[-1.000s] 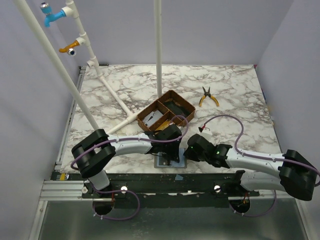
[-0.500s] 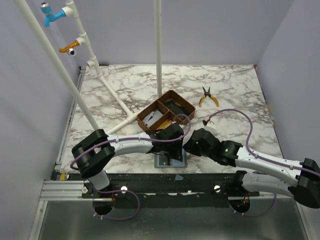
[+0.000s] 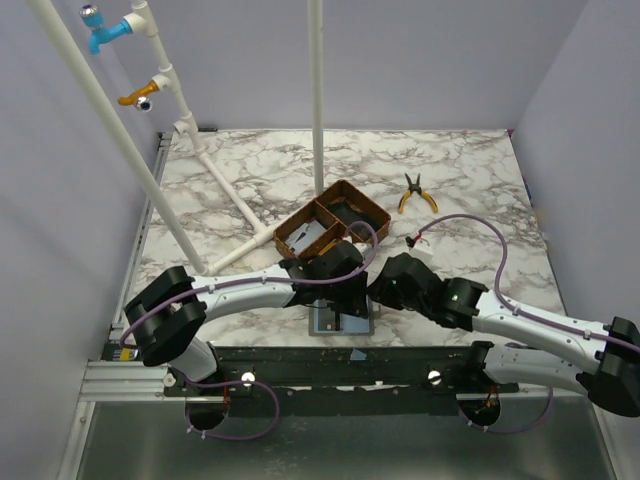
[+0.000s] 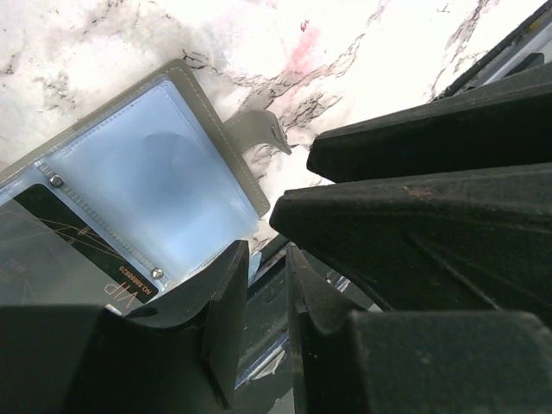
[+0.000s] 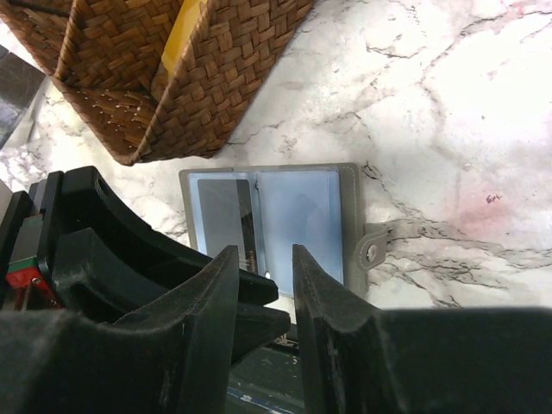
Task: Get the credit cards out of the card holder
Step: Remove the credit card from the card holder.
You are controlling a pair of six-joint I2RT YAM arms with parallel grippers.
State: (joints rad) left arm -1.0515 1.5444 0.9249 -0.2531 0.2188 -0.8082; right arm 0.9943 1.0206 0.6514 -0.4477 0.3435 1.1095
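Note:
The grey card holder (image 3: 341, 321) lies open near the table's front edge, pale blue inside. In the right wrist view its left sleeve holds a grey card (image 5: 219, 216); the right sleeve (image 5: 297, 216) looks bare. In the left wrist view the holder (image 4: 155, 172) shows a dark printed card (image 4: 52, 250) under clear plastic. My left gripper (image 3: 347, 303) (image 4: 267, 259) hovers at the holder's near edge, jaws a narrow gap apart, nothing between them. My right gripper (image 3: 379, 291) (image 5: 263, 257) hovers by the holder's right edge, open and empty, close beside the left fingers (image 5: 250, 293).
A brown woven three-compartment tray (image 3: 296, 232) (image 5: 155, 78) stands just behind the holder. Yellow-handled pliers (image 3: 418, 193) lie at the back right. White pipes (image 3: 225, 190) cross the left side and a white pole (image 3: 317, 100) rises behind the tray.
My right arm has raised its gripper, which is still beside the left gripper at the holder. The left arm's elbow has shifted left; its gripper stays at the holder.

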